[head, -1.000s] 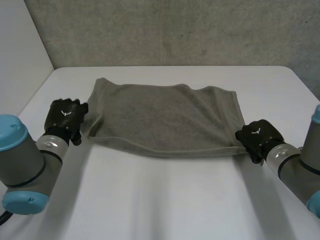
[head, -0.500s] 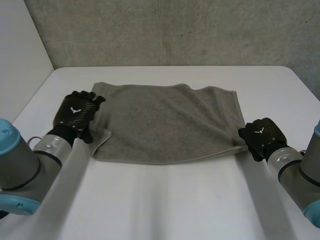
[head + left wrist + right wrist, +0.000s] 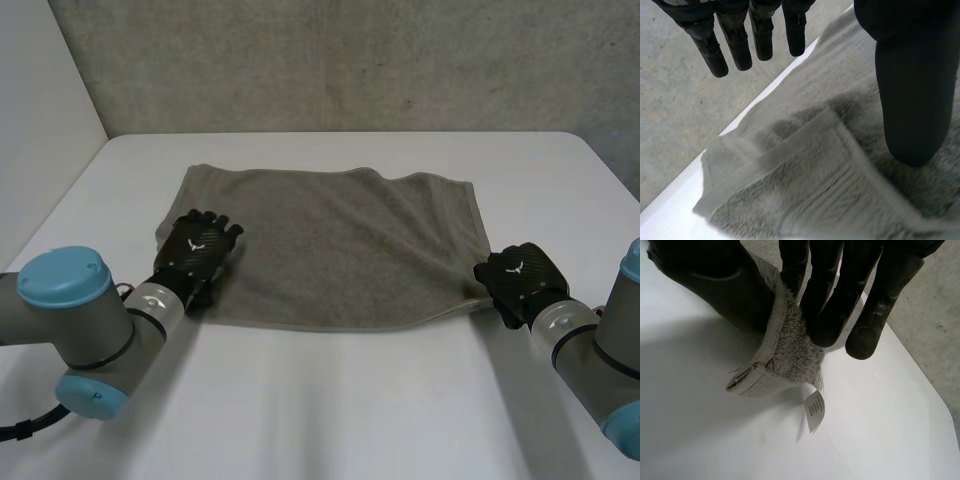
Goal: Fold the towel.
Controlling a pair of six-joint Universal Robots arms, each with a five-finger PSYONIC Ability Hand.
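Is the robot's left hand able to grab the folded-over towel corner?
Probably yes: the left hand is open right over the towel, its folded-over corner under the palm, and nothing lies between them.

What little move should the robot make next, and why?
Probably close the left hand on the near left corner of the towel. Its fingers are straight and hold nothing above a turned-over flap there, while the right hand pinches the near right corner; both corners need gripping to lift and fold.
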